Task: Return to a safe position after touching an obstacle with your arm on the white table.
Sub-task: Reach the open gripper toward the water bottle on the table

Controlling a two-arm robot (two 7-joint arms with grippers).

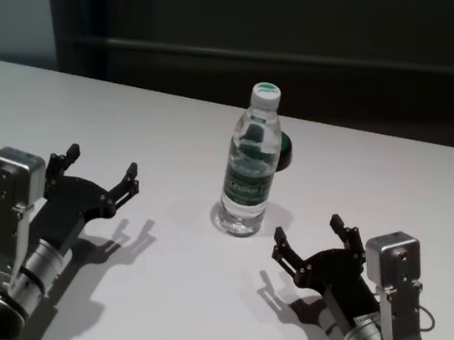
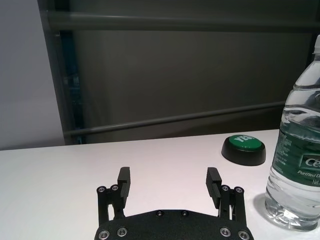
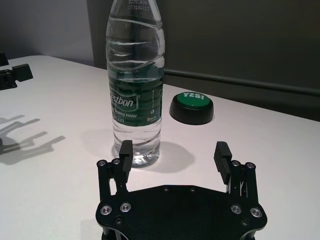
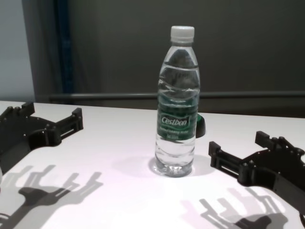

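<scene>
The left hand (image 1: 98, 172) is spread wide and holds nothing. It hovers near the tabletop's near left corner, well apart from the bottle (image 1: 252, 162). The right hand (image 1: 311, 235) is spread wide too, with nothing in it, by the near right corner, close to the bottle but not touching it. The bottle stands straight up in the middle of the tabletop (image 1: 173, 133). A green button (image 3: 192, 107) sits just behind it. Both arms look pulled back, so the job seems nearly done or done.

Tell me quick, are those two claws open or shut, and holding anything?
Left gripper: open, empty, left of the bottle.
Right gripper: open, empty, right of it.
</scene>
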